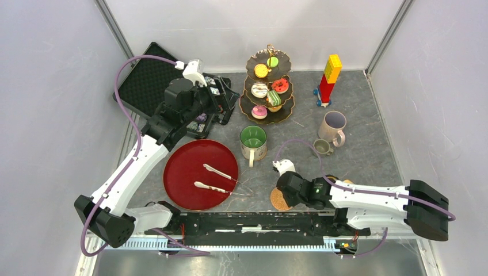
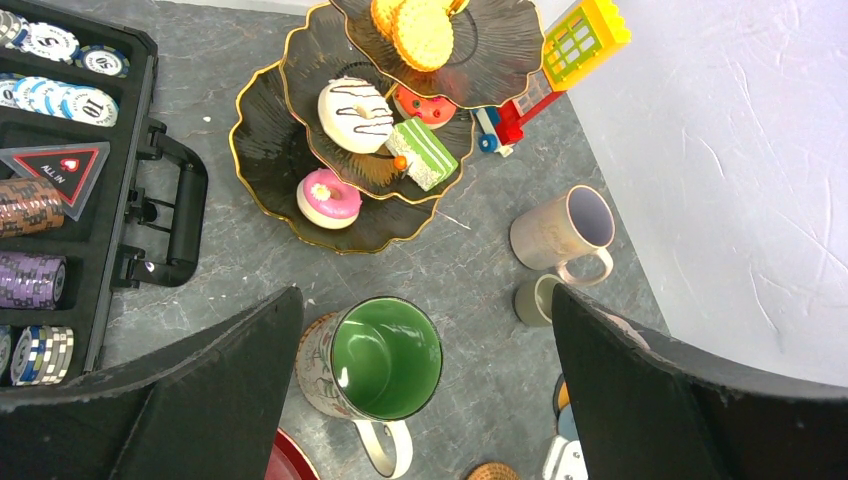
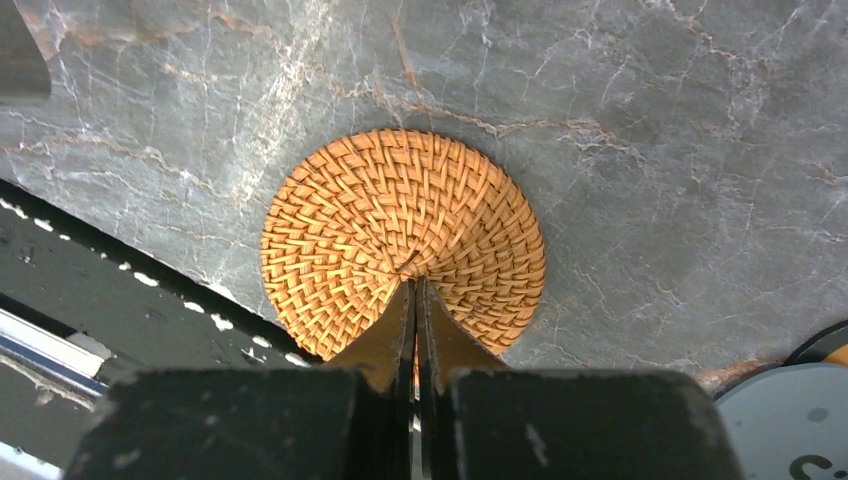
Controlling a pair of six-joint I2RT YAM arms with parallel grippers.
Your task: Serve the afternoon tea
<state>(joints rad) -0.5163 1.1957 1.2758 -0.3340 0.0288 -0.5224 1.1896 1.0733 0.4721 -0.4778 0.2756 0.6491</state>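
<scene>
My right gripper (image 3: 415,288) is clenched on nothing, its tips seemingly pressing the woven coaster (image 3: 400,210) at the table's near edge, right of the red tray (image 1: 184,164), so dragging could slip it onto the rail (image 1: 253,220).

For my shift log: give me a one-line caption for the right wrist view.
Right fingers shut, tips near the middle of a round woven coaster on the grey marbled table.
</scene>
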